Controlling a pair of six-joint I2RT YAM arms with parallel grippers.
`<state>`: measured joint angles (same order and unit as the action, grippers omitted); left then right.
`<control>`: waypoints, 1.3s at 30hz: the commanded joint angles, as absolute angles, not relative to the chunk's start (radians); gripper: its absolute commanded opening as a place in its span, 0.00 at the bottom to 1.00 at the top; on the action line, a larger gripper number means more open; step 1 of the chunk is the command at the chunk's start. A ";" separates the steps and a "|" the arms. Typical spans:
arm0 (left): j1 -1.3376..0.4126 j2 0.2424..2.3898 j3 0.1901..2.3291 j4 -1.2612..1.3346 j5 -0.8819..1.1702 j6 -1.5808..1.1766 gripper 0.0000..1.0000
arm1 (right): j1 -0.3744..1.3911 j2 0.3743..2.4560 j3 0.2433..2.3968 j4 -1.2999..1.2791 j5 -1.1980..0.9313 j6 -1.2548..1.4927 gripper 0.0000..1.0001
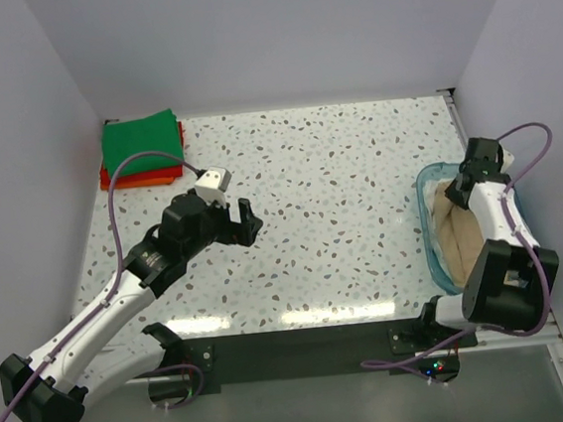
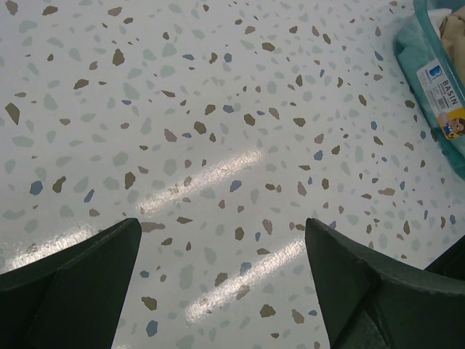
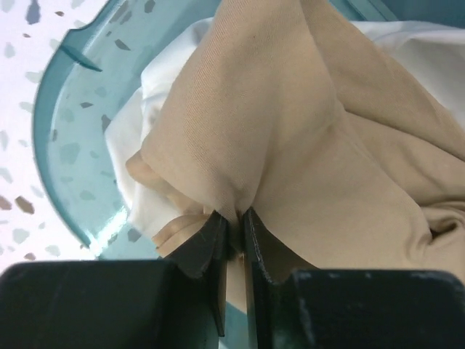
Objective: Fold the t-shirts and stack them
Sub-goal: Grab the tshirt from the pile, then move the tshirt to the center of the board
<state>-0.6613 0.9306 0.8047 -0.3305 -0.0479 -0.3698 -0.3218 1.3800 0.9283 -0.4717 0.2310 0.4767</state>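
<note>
Table (image 1: 340,195): white terrazzo, brown, grey-blue and pale-green flecks. Green shirt (image 1: 140,145): plain bright green. Red-orange shirt (image 1: 148,176): plain. Tan-beige shirt (image 3: 290,131), whitish shirt (image 3: 138,138): plain too. Tub (image 3: 65,131): translucent teal-blue, white-and-blue label (image 2: 443,91).

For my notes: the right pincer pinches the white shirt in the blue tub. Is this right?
No. The right pincer pinches the tan shirt in the blue tub; the white shirt is not gripped. The right wrist view shows it.
</note>
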 commanded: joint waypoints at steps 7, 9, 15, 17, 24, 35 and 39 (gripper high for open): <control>-0.655 0.930 0.799 -0.314 -0.032 -0.345 1.00 | -0.322 1.143 1.162 -0.656 0.163 0.437 0.00; -0.657 0.930 0.799 -0.314 -0.034 -0.345 1.00 | -0.322 1.111 1.198 -0.686 0.137 0.427 0.00; -0.655 0.931 0.801 -0.314 -0.034 -0.345 1.00 | -0.321 1.075 1.354 -0.712 -0.081 0.399 0.00; -0.655 0.931 0.801 -0.314 -0.034 -0.345 1.00 | -0.318 1.066 1.413 -0.704 -0.161 0.405 0.00; -0.655 0.930 0.804 -0.318 -0.046 -0.345 1.00 | -0.179 1.074 1.555 -0.657 -0.267 0.463 0.00; -0.652 0.946 0.833 -0.397 -0.230 -0.400 1.00 | 0.646 1.242 1.313 -0.419 0.026 0.543 0.00; -0.646 0.948 0.827 -0.428 -0.247 -0.439 1.00 | 0.804 1.434 1.219 -0.361 0.077 0.589 0.47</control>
